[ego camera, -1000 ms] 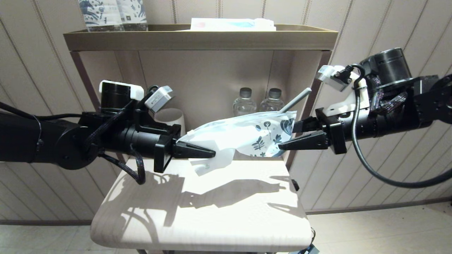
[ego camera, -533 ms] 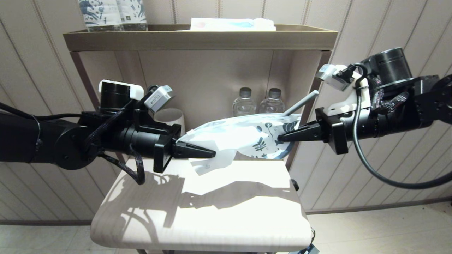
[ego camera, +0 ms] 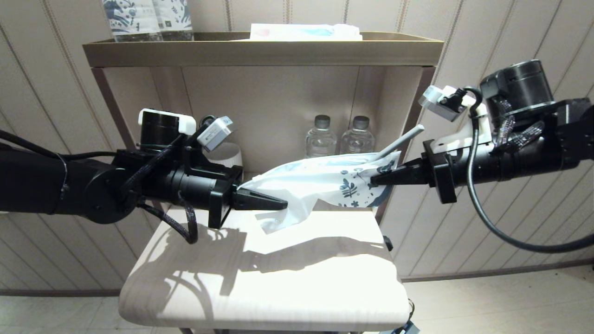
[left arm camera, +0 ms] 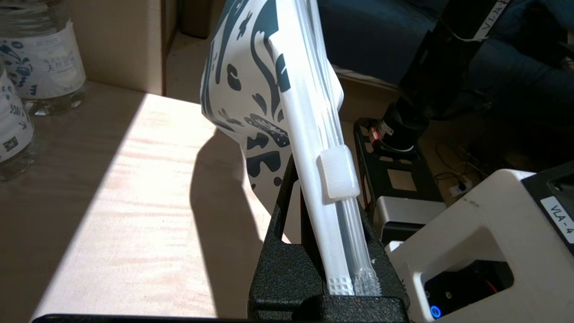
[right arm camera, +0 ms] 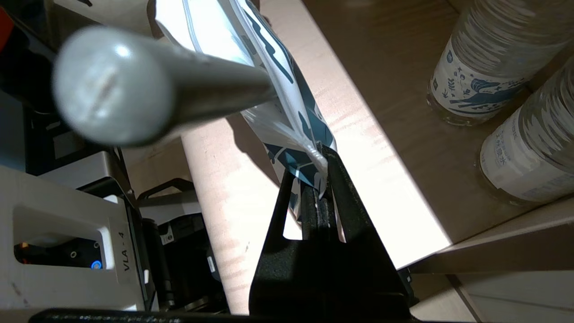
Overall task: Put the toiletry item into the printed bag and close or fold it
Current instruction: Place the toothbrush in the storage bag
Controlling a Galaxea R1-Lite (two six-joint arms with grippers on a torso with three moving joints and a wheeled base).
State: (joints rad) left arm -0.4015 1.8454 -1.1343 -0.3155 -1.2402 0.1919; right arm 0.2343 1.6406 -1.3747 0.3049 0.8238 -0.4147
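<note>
The printed bag (ego camera: 325, 183) hangs stretched in the air between my two grippers, above the pale table (ego camera: 260, 283). My left gripper (ego camera: 283, 204) is shut on its white zip-strip end (left arm camera: 334, 224), close to the small slider (left arm camera: 338, 172). My right gripper (ego camera: 375, 179) is shut on the leaf-printed end (right arm camera: 309, 154). The grey toothbrush (ego camera: 401, 139) sits in the bag with its handle end sticking out up and to the right; the same handle end (right arm camera: 134, 85) fills the right wrist view. Its bristle head is hidden inside the bag.
Behind the bag stands a brown shelf unit (ego camera: 260, 51) with two water bottles (ego camera: 338, 137) in its recess and a white cup (ego camera: 227, 155). Blue-patterned packages (ego camera: 148, 18) and a flat white and light-blue packet (ego camera: 304, 31) lie on its top.
My right gripper has gone from open to shut on the bag's printed end and pulled to the right. The left arm shifted slightly right and down, and the bag is now drawn tauter.
</note>
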